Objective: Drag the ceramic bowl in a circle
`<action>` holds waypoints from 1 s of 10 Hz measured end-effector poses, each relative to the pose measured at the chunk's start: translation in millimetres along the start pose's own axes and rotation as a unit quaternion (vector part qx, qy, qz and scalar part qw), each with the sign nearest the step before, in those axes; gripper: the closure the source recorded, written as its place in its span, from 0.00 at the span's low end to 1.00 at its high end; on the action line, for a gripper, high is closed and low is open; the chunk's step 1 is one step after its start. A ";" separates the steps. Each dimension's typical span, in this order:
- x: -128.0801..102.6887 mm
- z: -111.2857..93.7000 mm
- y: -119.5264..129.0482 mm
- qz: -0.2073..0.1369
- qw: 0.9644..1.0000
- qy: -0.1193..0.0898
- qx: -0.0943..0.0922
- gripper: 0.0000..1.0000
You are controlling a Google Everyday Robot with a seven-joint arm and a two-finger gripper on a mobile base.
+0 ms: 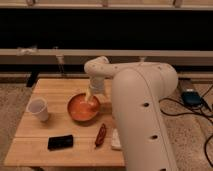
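The ceramic bowl (pixel 82 108) is round, shallow and glossy orange-red, and sits near the middle of the wooden table (pixel 52 90). My gripper (pixel 91 98) reaches down from the white arm (pixel 142 110) and sits at the bowl's far right rim, its tip inside or on the rim. The arm's big white body covers the table's right side.
A small white cup (pixel 39 109) stands left of the bowl. A black flat device (pixel 60 142) lies at the front left. A reddish-brown oblong thing (pixel 101 135) lies in front of the bowl, with a white item (pixel 115 140) beside it. Cables (pixel 192 102) lie on the floor at the right.
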 end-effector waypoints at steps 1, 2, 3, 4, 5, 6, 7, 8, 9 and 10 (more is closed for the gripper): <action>0.0 0.0 0.0 0.000 1.000 0.000 0.000 0.20; 0.0 0.0 0.0 0.000 1.000 0.000 0.000 0.20; 0.0 0.0 0.0 0.000 1.000 0.000 0.000 0.20; 0.0 0.0 0.0 0.000 1.000 0.000 0.000 0.20; 0.1 0.2 0.0 0.000 1.000 0.000 0.000 0.20; 0.8 1.6 -0.1 0.000 1.000 0.001 0.000 0.20; 0.4 1.1 -0.1 0.000 1.000 0.001 0.000 0.20; 0.5 1.2 -0.3 0.000 1.000 0.001 0.000 0.20; 0.4 1.1 0.0 0.000 1.000 0.000 0.001 0.20; -4.7 -2.0 -3.0 -0.007 1.000 -0.007 0.007 0.20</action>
